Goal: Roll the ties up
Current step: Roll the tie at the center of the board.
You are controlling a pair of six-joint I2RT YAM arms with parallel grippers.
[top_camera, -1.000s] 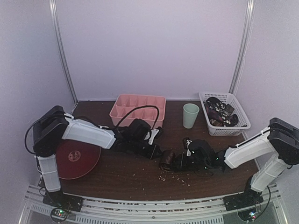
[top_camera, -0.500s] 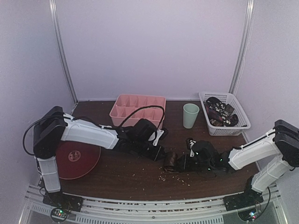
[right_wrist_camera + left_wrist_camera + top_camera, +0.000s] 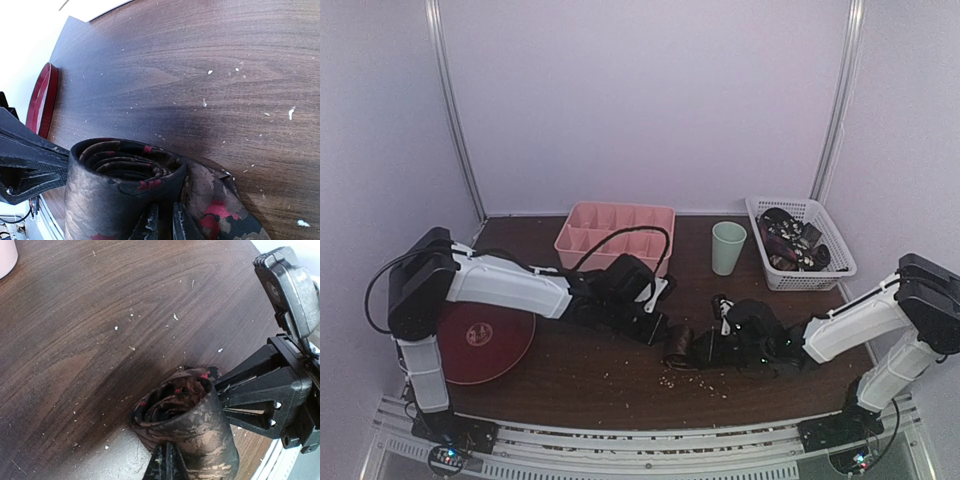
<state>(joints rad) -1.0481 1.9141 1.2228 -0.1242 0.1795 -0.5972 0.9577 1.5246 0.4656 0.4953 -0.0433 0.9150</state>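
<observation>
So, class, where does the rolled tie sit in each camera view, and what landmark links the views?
Top external: the rolled tie lies near the middle of the table.
Left wrist: bottom of the picture, right of centre.
Right wrist: lower left.
Shared landmark: the crumb-speckled dark wood table.

A dark brown wood-grain table (image 3: pixel 570 375) fills the floor of the booth, its surface scattered with small pale specks (image 3: pixel 175 316) and edged at the near side by a ribbed aluminium rail (image 3: pixel 640 462). Plain, pale lavender-white walls close it in: a back wall (image 3: pixel 650 100), a left wall (image 3: pixel 370 150) and a right wall (image 3: pixel 910 130). The corners are marked by two slim metal poles, one at the left (image 3: pixel 455 110) and one at the right (image 3: pixel 838 100). The light is soft and even, faintly violet, leaving only a dim sheen on the wood.
</observation>
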